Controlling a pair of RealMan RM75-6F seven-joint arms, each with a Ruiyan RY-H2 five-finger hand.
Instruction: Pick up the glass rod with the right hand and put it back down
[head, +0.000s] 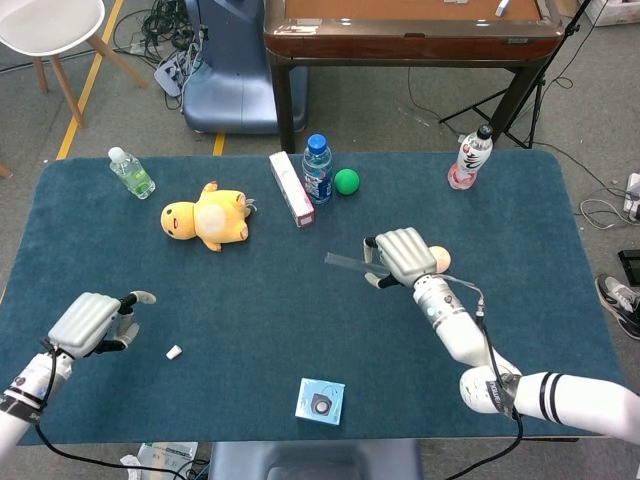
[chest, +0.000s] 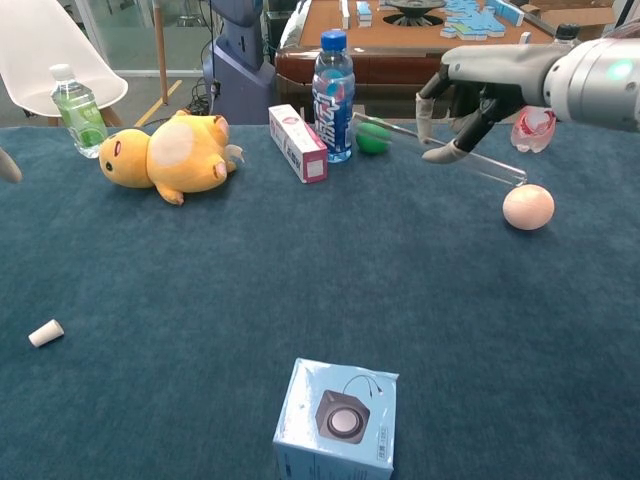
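Note:
The clear glass rod (head: 346, 264) (chest: 400, 130) hangs above the blue table cloth (head: 250, 300), tilted, with its far end lower on the right in the chest view. My right hand (head: 402, 256) (chest: 482, 82) pinches it between thumb and fingers near its middle, well off the table. Just right of that hand lies a peach ball (head: 441, 258) (chest: 527, 207). My left hand (head: 90, 322) hovers palm down over the table's left front part, holding nothing, thumb sticking out.
At the back stand a blue water bottle (head: 317, 168), a pink-white box (head: 291, 188), a green ball (head: 346, 181) and a pink drink bottle (head: 469, 158). A yellow plush (head: 207, 218), a green bottle (head: 131, 172), a small white cap (head: 174, 351) and a blue box (head: 320, 401) lie elsewhere.

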